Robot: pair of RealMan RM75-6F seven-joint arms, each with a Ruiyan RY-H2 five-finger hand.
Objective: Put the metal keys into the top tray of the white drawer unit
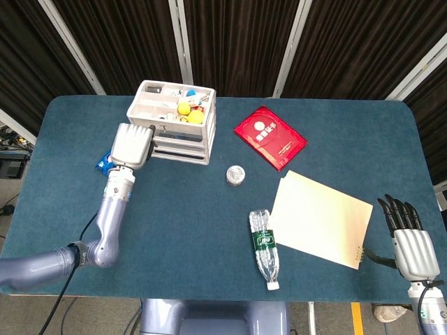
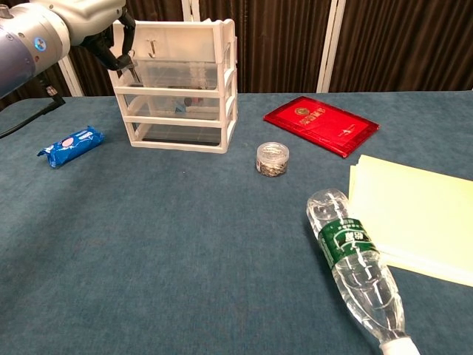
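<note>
The white drawer unit (image 1: 176, 149) stands at the back left of the table, its open top tray holding yellow balls and other small items. My left hand (image 1: 133, 145) is raised against the unit's front left corner. In the chest view this left hand (image 2: 85, 15) pinches the small metal keys (image 2: 130, 67), which dangle beside the top left corner of the drawer unit (image 2: 177, 33). In the head view the hand hides the keys. My right hand (image 1: 408, 241) hovers off the table's near right edge, fingers straight and apart, holding nothing.
A blue snack packet (image 2: 71, 145) lies left of the unit. A small jar of clips (image 1: 235, 174), a red booklet (image 1: 269, 137), a yellow folder (image 1: 321, 218) and a lying plastic bottle (image 1: 265, 248) occupy the middle and right.
</note>
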